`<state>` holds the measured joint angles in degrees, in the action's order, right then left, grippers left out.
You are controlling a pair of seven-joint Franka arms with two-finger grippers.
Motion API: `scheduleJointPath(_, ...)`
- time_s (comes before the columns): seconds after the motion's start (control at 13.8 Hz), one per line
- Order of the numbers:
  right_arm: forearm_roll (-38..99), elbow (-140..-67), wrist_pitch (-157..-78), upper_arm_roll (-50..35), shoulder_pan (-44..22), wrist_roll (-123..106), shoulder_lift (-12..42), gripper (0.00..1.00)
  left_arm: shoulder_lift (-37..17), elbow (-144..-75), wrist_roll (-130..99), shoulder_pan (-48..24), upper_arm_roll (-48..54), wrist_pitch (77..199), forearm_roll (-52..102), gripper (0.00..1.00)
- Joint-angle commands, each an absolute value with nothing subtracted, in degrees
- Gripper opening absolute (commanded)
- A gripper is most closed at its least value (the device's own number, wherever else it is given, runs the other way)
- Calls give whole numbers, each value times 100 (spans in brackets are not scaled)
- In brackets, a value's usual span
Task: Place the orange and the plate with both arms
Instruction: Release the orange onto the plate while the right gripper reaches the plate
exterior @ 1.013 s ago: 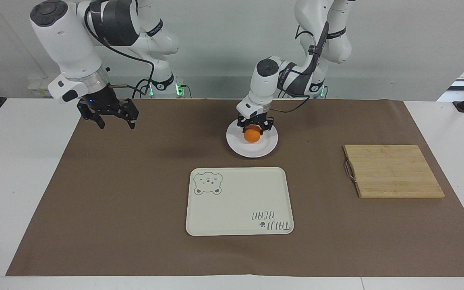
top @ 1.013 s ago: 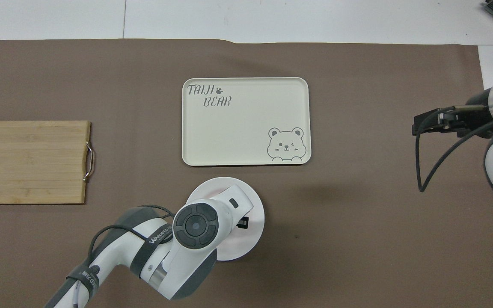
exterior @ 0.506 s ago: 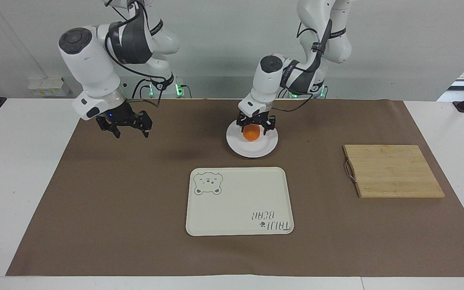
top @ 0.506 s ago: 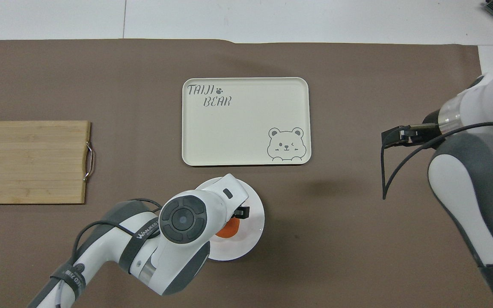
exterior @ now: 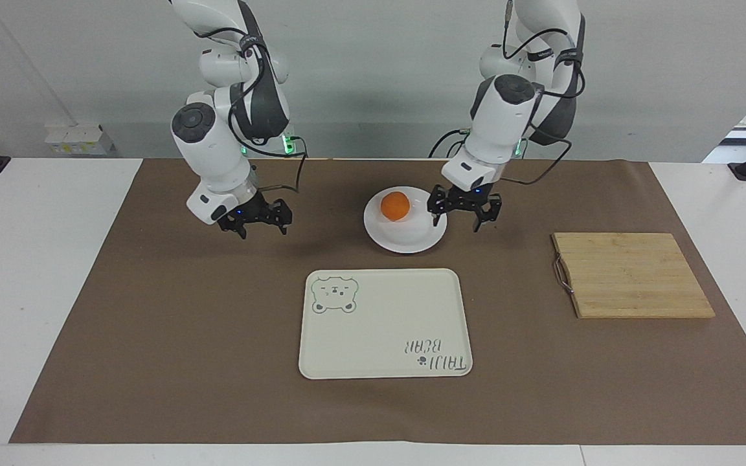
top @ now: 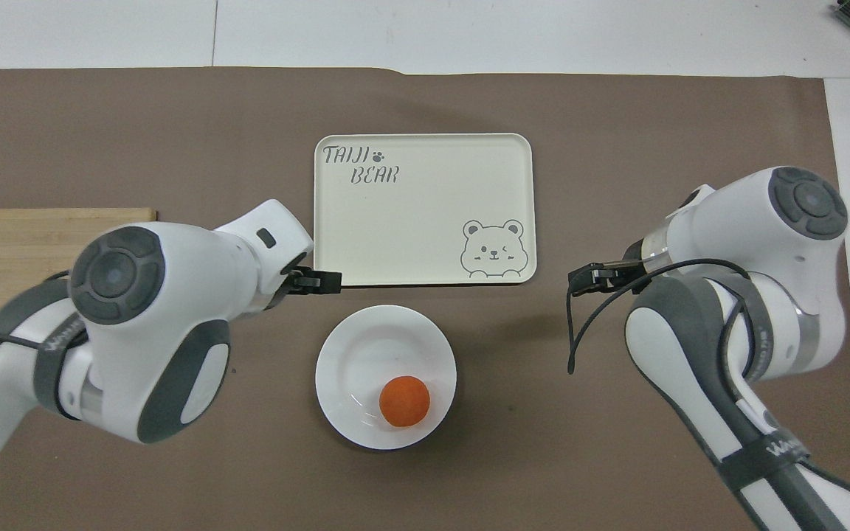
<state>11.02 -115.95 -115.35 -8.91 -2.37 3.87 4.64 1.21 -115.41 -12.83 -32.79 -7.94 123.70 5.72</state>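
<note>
Facing: orange [exterior: 395,205] rests on plate [exterior: 405,227] mid-table, toward the robots' edge; left gripper [exterior: 463,214] released, empty, at plate rim | Overhead: right gripper [top: 593,277] jaw state cannot tell, over mat | Grasp rim squarely, lift level toward tray [top: 425,209].

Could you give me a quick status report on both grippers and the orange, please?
Left gripper open, empty, beside the plate. Right gripper open over the brown mat. Orange resting on the plate, free. Nothing in the way.
</note>
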Motion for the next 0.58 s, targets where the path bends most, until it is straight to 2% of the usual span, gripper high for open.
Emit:
scheduleJointPath(0.0, 1938, -11829, -11663, -896, -438, -138, 536, 100, 114, -10726, -653, -2736, -729, 11377, 510, 100)
scheduleJointPath(0.29, 3310, -12163, -11978, -896, -887, -746, 755, 100, 123, -9802, 8, -1962, -756, 10487, 2, 100)
scheduleJointPath(0.51, 4549, -12672, -12645, -896, -1290, -1387, 843, 100, 97, -9125, 754, -1312, -756, 9715, 0, 100)
